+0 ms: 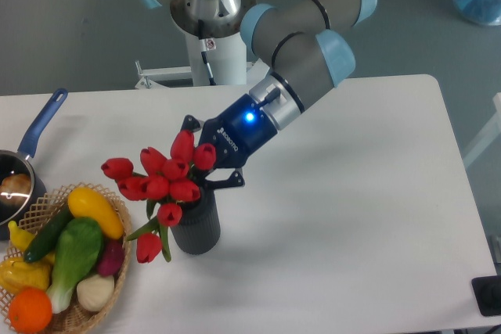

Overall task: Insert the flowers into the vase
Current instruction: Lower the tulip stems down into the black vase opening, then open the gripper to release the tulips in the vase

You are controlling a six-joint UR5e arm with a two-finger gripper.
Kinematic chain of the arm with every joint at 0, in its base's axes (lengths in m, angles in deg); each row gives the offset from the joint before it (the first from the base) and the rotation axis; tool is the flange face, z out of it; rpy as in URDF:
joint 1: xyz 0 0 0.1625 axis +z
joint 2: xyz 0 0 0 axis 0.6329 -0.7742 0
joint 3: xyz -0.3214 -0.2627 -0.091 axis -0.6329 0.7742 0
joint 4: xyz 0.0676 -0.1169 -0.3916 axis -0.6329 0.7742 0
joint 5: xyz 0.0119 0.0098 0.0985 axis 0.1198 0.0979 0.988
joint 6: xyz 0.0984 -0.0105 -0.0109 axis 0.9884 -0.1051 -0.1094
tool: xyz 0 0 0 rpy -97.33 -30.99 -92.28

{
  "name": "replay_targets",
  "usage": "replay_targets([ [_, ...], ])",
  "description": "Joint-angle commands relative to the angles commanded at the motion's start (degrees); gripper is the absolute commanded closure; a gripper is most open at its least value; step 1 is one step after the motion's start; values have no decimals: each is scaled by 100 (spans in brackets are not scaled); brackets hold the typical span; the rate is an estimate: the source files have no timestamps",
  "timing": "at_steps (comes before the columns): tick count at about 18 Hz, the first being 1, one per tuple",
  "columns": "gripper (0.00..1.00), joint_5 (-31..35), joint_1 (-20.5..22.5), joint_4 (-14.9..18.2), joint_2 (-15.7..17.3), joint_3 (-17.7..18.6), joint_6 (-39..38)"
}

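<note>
The flowers (160,181), a bunch of red tulip buds with green stems and leaves, lean left over the vase (199,227), a dark ribbed cylinder left of the table's centre. Their stems run down into the vase's mouth, which the buds mostly hide. One bud and some leaves hang down the vase's left side. My gripper (206,156) reaches in from the upper right, just above the vase. It is shut on the flowers, with one dark finger (188,123) behind the buds and the other to the right of them.
A woven basket (109,275) of vegetables stands close to the vase's left, with the hanging bud almost touching it. A saucepan with a blue handle (42,123) sits at the left edge. A black object (488,296) lies at the table's front right corner.
</note>
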Motion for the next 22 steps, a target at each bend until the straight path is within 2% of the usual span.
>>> replay_targets([
  [2, 75, 9, 0, 0, -44, 0, 9],
  [7, 50, 105, 18, 9, -97, 79, 35],
  [10, 25, 220, 44, 9, -97, 123, 35],
  [12, 0, 229, 79, 9, -88, 184, 27],
  [17, 0, 299, 176, 18, -62, 272, 35],
  [22, 0, 1150, 228, 18, 87, 316, 44],
])
